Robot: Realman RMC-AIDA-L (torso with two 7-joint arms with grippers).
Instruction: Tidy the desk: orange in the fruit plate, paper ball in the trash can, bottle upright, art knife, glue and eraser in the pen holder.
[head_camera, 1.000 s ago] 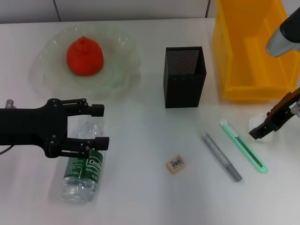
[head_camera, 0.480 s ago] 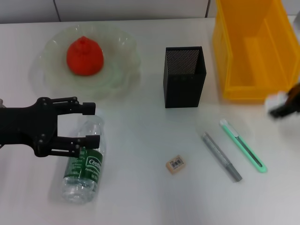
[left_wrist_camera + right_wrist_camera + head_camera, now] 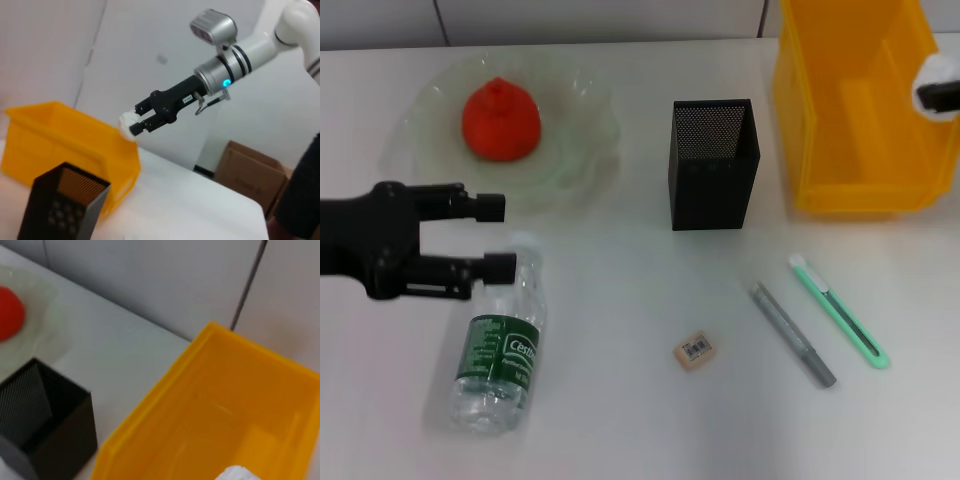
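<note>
A: Where's the paper ball [image 3: 128, 120]?

B: Crumpled and white, clenched in the right end effector [image 3: 141, 121], held in the air over the glossy yellow plastic trash can [image 3: 855, 110] at the counter's [image 3: 620, 400] far right corner.

A: And the left end effector [image 3: 492, 236]?

B: Matte black, its fingers spread and holding nothing, just above the neck of the clear bottle [image 3: 500, 340], which lies on its side near the left edge, dark green label up.

A: The rest?

B: The wrinkled red-orange orange [image 3: 500, 120] sits in the ruffled translucent fruit plate [image 3: 585, 160]. The square black-mesh pen holder [image 3: 713, 165] stands mid-counter. Nearer the front lie the small beige eraser [image 3: 695, 352], a grey stick [image 3: 793, 333] and a slim green art knife [image 3: 840, 311].
</note>
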